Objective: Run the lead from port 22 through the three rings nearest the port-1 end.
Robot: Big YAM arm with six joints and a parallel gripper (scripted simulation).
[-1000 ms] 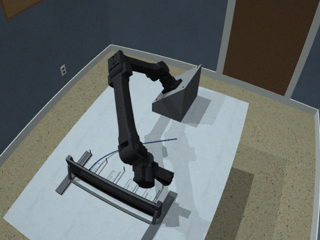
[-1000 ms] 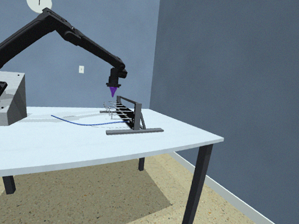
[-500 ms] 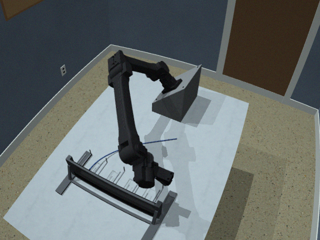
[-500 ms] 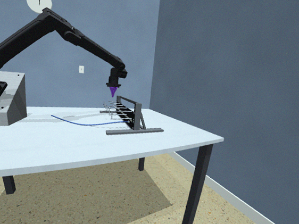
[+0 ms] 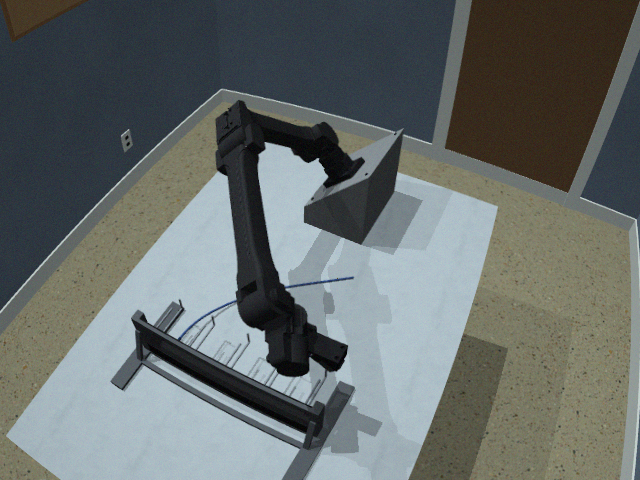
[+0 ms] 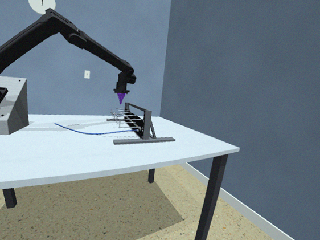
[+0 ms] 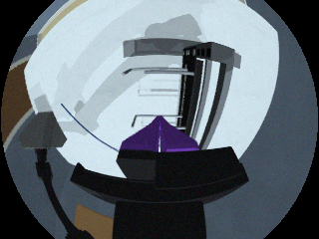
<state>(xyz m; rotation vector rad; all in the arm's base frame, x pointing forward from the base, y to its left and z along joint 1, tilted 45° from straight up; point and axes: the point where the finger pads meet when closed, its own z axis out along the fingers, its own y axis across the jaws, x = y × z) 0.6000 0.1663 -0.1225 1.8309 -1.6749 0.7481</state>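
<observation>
The rack (image 5: pixel 227 376) (image 6: pixel 147 124) (image 7: pixel 190 107) stands upright on the table, its wire rings sticking out on the arm's side. The blue lead (image 5: pixel 320 281) (image 6: pixel 90 133) (image 7: pixel 89 133) leaves the panel near its left end in the top view. It curves away from the panel toward the arm's base, its free end out in front of the rack. It is outside the rings near the opposite end. My gripper (image 6: pixel 120 103) (image 7: pixel 159 119) is shut and empty, pointing down above the rings; the arm hides its fingers in the top view. The port numbers cannot be read.
The wedge-shaped base (image 5: pixel 338 219) (image 6: pixel 18 115) (image 7: pixel 42 131) carries the arm at the far side of the table (image 5: pixel 170 242) (image 6: pixel 70 156). The rack's feet (image 5: pixel 126 370) (image 6: pixel 161 139) stick out at both ends. The arm passes over the lead in the top view.
</observation>
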